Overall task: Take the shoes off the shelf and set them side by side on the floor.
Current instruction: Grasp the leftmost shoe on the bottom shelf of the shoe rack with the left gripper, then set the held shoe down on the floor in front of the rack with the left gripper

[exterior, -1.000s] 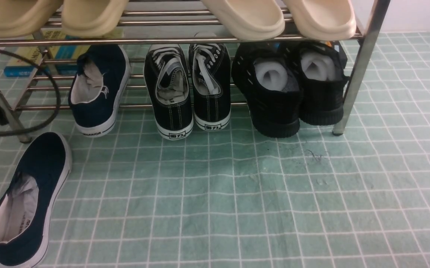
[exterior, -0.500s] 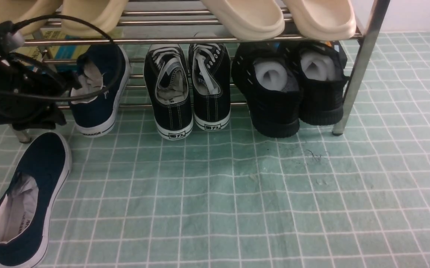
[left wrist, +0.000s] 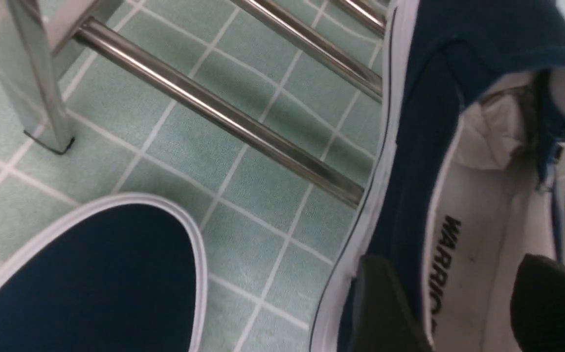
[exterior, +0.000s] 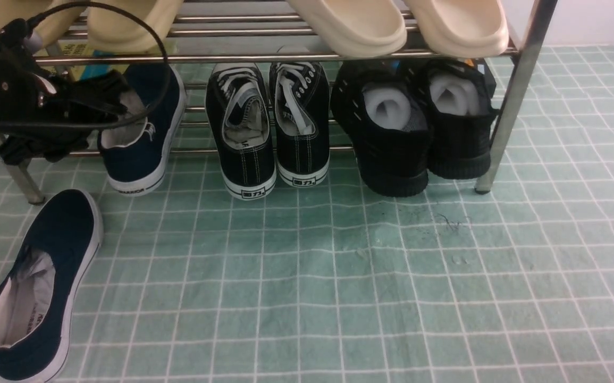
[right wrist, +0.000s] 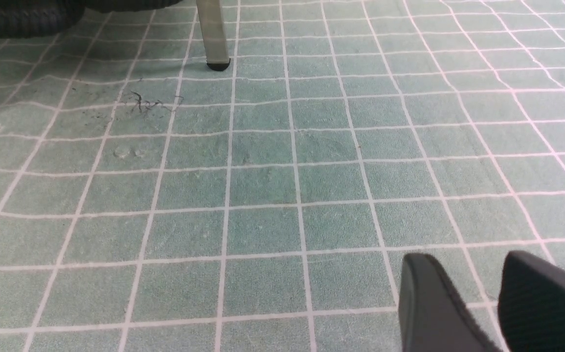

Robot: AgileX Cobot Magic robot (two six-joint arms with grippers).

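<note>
One navy shoe (exterior: pixel 144 149) stands heel-out at the left end of the shelf's (exterior: pixel 285 56) lower tier, pale lining showing (left wrist: pixel 483 210). Its mate (exterior: pixel 46 276) lies on the green grid floor (exterior: pixel 338 292) in front left, toe towards the shelf (left wrist: pixel 91 278). My left gripper (exterior: pixel 107 125) is open at the shelved shoe's heel opening. In the left wrist view the left gripper (left wrist: pixel 463 303) straddles the shoe's side wall, one finger outside it and the other over the lining. My right gripper (right wrist: pixel 473 293) hangs open over bare floor, nothing between its fingers.
Black lace-up sneakers (exterior: pixel 267 127) and black knit shoes (exterior: pixel 418 122) fill the rest of the lower tier. Beige slippers (exterior: pixel 349 26) sit on the top tier. Steel legs (exterior: pixel 19 178) (exterior: pixel 503 122) stand at both ends. A cable (exterior: pixel 163 64) loops above the left gripper.
The left arm has come in from the left edge up to the shelved navy shoe, and its jaws have opened wide. Both shoes lie where they were.
</note>
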